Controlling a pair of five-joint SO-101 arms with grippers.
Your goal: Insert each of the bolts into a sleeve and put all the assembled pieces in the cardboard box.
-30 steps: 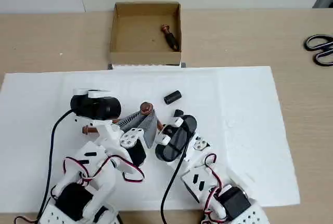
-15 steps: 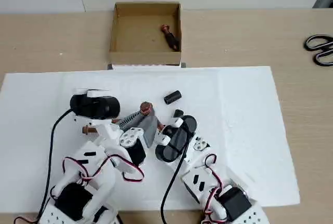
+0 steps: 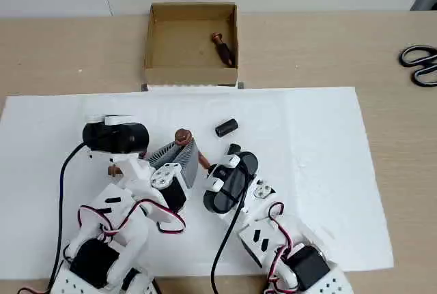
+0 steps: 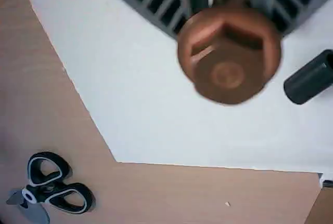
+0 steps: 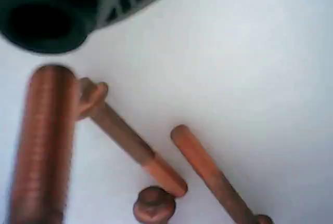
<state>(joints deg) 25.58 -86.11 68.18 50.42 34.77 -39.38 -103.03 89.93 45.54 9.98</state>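
Left gripper [image 3: 181, 146] clamped on stiff, likely slick copper hex-head bolt [image 4: 229, 52], which I am holding by its shank; right gripper [image 3: 233, 153] pinching black cylindrical sleeve [image 5: 44, 21].

The bolt [image 4: 229, 52] is copper-toned metal with a dull sheen and a finely ridged thread. The sleeve [image 5: 41, 21] looks like matt black plastic. Matt white paper [image 3: 321, 171] covers the smooth wood-grain desk [image 3: 68, 48]. The cardboard box [image 3: 191, 76] is rough, plain brown.
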